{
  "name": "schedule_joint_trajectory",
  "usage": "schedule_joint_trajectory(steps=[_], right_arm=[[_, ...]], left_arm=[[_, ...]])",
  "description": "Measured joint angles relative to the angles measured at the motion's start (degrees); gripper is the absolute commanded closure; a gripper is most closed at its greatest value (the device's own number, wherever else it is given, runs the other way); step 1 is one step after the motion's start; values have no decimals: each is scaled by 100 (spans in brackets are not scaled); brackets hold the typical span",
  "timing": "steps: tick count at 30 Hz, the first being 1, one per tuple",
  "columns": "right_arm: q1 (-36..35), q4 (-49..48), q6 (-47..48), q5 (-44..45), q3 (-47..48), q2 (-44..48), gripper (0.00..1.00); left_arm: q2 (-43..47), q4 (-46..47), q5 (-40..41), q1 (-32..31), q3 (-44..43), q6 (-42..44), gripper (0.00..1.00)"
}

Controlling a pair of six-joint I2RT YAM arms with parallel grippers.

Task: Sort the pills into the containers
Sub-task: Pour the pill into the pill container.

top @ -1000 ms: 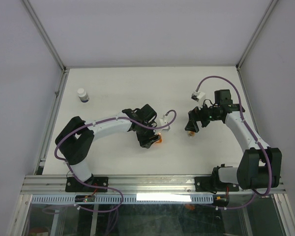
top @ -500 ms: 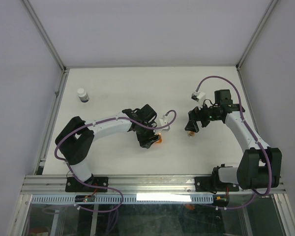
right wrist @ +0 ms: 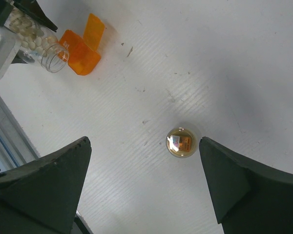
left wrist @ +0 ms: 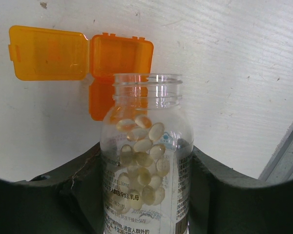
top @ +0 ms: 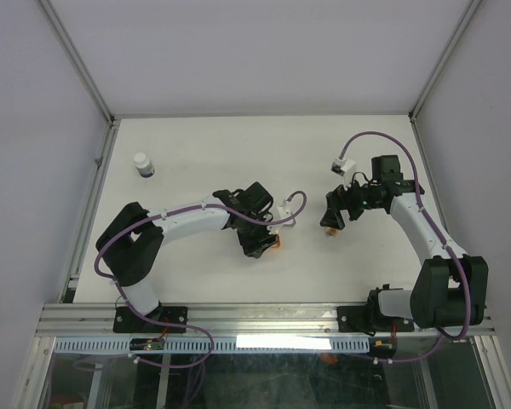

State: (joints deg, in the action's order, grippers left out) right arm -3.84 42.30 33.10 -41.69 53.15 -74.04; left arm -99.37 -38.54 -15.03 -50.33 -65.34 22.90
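My left gripper (left wrist: 145, 148) is shut on a clear plastic vial (left wrist: 146, 122) with no cap, half full of pale yellow pills (left wrist: 142, 161). Its mouth points at a stubby translucent orange cup (left wrist: 120, 54) with its hinged lid (left wrist: 48, 52) open. In the top view the left gripper (top: 259, 241) sits right beside the cup (top: 276, 245). My right gripper (right wrist: 144, 141) is open above the table, with one round gold-rimmed object (right wrist: 181, 142) lying between its fingers, nearer the right one. A white bottle with a dark band (top: 143, 164) stands at the far left.
The right wrist view also shows the vial (right wrist: 39, 41) and the orange cup (right wrist: 80, 56) at its upper left. The right gripper (top: 332, 217) hovers right of centre over the white table (top: 238, 153). Metal frame rails run along the table's edges.
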Motion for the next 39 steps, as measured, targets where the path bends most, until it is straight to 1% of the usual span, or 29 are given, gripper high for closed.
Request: schedule_joint_trajectory(steps=[9,18,39], right_arm=[[0,0,2,-24,0,0,4],[0,0,2,-50,0,0,4],[0,2,2,-76,0,0,4]], left_arm=[[0,-2,9,2,0,-17,100],[-79,-146,61,-142,-94,-109,100],[-90,-254,155,-57,-127,-101,100]])
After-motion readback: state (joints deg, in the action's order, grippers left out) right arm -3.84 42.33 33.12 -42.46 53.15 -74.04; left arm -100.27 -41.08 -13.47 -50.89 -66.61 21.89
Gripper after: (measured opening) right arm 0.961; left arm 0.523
